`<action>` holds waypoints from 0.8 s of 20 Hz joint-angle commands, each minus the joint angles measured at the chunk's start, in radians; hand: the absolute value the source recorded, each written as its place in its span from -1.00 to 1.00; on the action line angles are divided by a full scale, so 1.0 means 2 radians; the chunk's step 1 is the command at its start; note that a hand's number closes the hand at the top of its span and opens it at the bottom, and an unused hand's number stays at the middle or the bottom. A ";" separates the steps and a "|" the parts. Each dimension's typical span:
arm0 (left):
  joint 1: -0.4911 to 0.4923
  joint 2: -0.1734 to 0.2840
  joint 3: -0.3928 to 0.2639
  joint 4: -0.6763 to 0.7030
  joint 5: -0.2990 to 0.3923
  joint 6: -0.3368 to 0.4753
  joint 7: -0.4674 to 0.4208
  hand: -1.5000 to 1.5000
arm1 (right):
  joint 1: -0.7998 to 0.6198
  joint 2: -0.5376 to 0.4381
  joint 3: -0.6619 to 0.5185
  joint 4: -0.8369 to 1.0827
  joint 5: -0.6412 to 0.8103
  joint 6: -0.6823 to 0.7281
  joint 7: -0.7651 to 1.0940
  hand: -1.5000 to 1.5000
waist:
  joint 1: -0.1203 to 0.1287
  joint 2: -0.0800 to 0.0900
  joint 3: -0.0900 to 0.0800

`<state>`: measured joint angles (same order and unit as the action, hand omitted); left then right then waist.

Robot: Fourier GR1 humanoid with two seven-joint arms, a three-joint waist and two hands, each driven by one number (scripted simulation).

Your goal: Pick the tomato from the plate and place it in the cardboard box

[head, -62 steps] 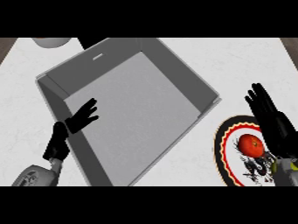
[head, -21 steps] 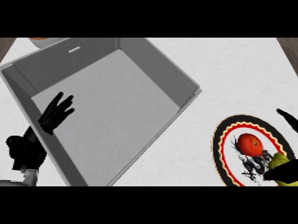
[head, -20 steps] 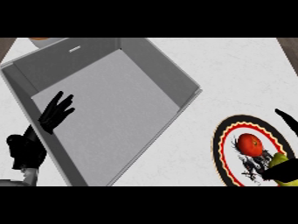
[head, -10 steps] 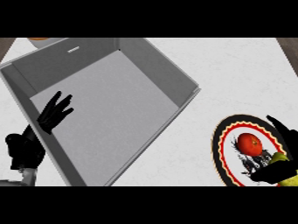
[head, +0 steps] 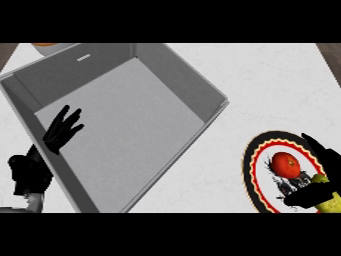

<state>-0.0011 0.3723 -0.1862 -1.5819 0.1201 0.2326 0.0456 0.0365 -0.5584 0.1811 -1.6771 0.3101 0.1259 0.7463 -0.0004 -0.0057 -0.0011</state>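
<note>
white counter [head: 276, 85]; round tomato [head: 287, 163] on plate [head: 253, 172], stem up; right robot hand [head: 334, 172] curled over a pear beside it.

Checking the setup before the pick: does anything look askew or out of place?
Nothing stands out. The tomato sits on the plate, and the box lies open, merely angled on the counter.

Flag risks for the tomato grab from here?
1. The right hand sits at the plate's right edge with the tomato just left of its fingers; closing could nudge it away rather than catch it.
2. The left hand rests open over the box interior, possibly in the drop path.
</note>
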 commanded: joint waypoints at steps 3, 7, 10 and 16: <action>-0.015 -0.002 0.005 0.061 -0.053 0.021 -0.003 0.00 | -0.026 0.029 0.002 0.016 0.022 -0.002 0.013 -1.00 | 0.000 0.004 0.000; -0.003 0.025 0.022 0.000 -0.038 0.000 0.040 0.00 | -0.029 0.051 0.009 0.036 0.040 -0.011 0.003 -1.00 | 0.003 0.003 0.001; 0.006 0.017 0.027 0.027 -0.038 -0.011 0.010 0.00 | -0.036 0.055 0.001 0.050 0.045 -0.010 -0.006 -1.00 | 0.002 0.003 0.001; 0.009 -0.009 0.006 0.000 -0.075 0.023 0.034 0.00 | -0.011 0.060 -0.003 0.072 0.061 -0.015 -0.045 -1.00 | 0.001 0.003 0.001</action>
<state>0.0144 0.3406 -0.1598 -1.6004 0.0772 0.2184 0.0549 0.0143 -0.4597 0.1678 -1.5700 0.4003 0.1065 0.6785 0.0006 -0.0063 -0.0002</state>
